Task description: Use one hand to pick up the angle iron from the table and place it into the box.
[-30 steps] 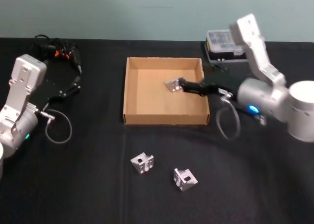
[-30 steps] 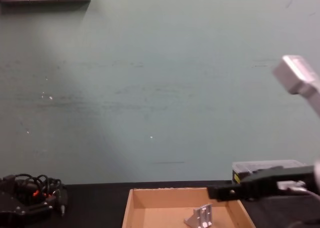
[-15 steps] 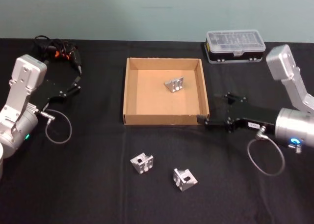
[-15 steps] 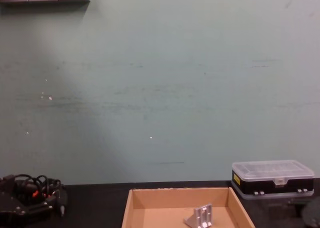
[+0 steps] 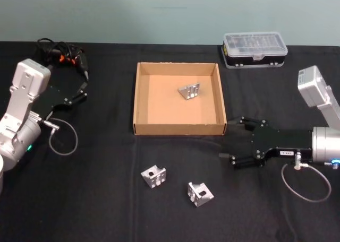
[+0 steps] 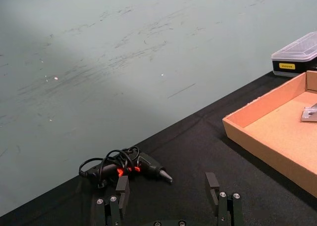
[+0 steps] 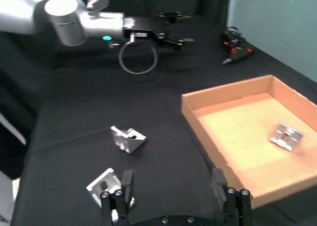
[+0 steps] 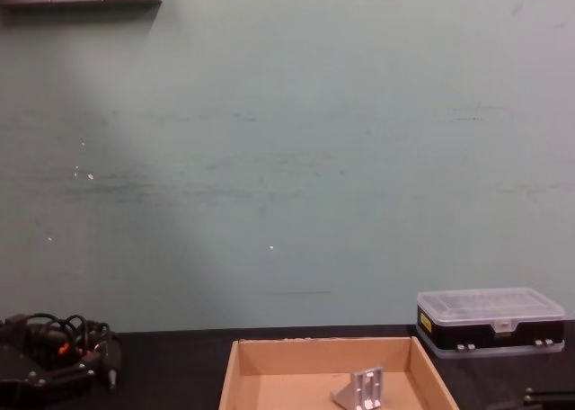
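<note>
Angle iron [image 5: 189, 91] lies in box [image 5: 178, 129]; two angle irons [image 5: 154, 176] [image 5: 200, 193] on table [image 5: 95, 210].

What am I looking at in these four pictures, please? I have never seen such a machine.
This is a robot with two arms, each ending in a black gripper. Cameras sit on its head (looking down), its chest (looking across) and each wrist. On the black table stands a shallow cardboard box with one angle iron inside; two more angle irons lie in front of it. The right gripper, open and empty, is near the box's front right corner; the left gripper is open at the far left. A clear-lidded case and a corded tool lie at the back.
</note>
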